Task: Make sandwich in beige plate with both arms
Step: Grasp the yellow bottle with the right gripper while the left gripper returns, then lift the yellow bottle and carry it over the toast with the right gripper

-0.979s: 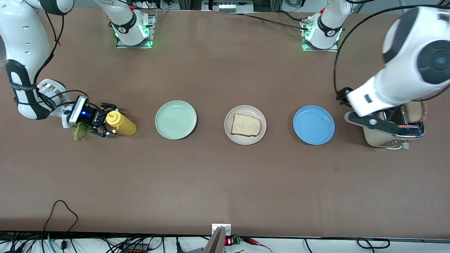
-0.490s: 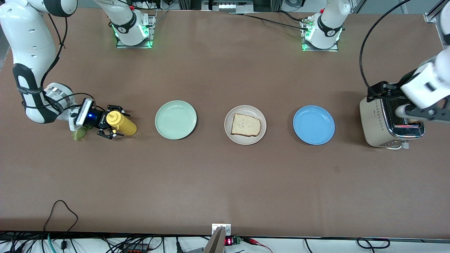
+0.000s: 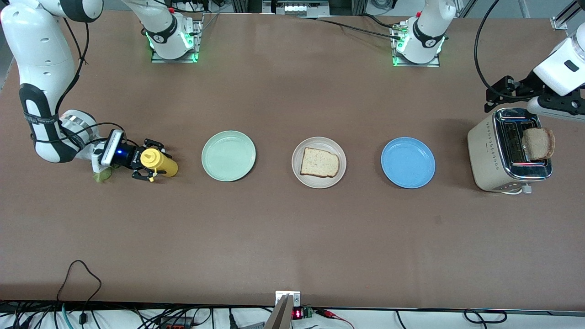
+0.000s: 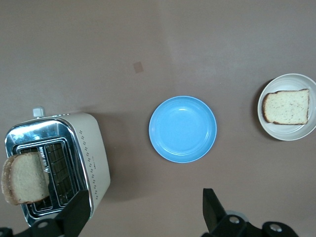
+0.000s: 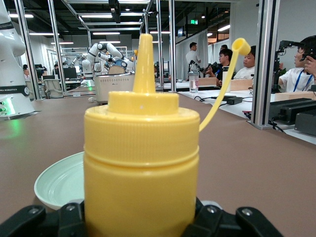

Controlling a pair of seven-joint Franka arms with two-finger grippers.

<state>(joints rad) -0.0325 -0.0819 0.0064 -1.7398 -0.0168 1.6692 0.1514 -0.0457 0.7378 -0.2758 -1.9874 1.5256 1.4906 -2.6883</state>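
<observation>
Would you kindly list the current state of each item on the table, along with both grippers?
Beige plate: holds one bread slice.
Green plate: empty.
Blue plate: empty.
Toaster: second slice sticking up from a slot.
Mustard bottle: upright, cap open.
Lettuce: on the table.
Right gripper: around the bottle.
Left gripper: open, above the toaster.

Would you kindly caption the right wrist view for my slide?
Right end effector closing around an upright yellow squeeze bottle, pale green plate close by.

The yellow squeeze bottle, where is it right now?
The yellow squeeze bottle stands at the right arm's end of the table, beside the pale green plate, between the right gripper's fingers.
</observation>
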